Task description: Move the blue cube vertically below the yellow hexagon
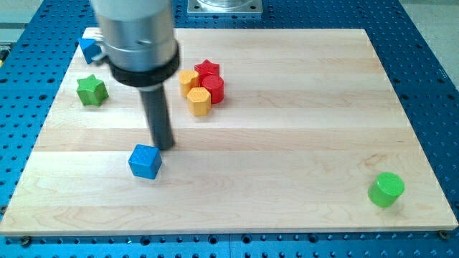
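Observation:
The blue cube (pixel 145 161) lies on the wooden board at the view's lower left. My tip (pixel 165 146) stands just above and to the right of it, very close or touching. The yellow hexagon (pixel 199 100) sits near the board's middle top, up and to the right of the cube. It is packed against an orange-yellow block (pixel 188 79), a red star (pixel 207 69) and a red cylinder (pixel 214 87).
A green star (pixel 92 90) lies at the view's left. A blue block (pixel 89 49) sits at the top left corner, partly hidden by the arm. A green cylinder (pixel 386 189) stands at the lower right. The board's (pixel 301 143) edges meet a blue perforated table.

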Robot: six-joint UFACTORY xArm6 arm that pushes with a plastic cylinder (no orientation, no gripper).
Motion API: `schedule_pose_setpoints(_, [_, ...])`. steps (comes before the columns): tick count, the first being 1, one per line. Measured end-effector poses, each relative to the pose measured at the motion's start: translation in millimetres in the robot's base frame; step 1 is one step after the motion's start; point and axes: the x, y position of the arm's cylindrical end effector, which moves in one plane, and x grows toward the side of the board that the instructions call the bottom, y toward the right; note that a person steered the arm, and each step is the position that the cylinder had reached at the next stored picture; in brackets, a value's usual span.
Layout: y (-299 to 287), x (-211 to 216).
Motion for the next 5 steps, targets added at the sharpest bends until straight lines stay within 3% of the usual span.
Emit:
schedule_pose_setpoints(1, [-50.6,10.1])
schedule_pose_setpoints(2, [-44.5,44.3])
schedule_pose_setpoints(4, [59.6,50.6])
schedule_pose_setpoints(5, [78.8,47.3])
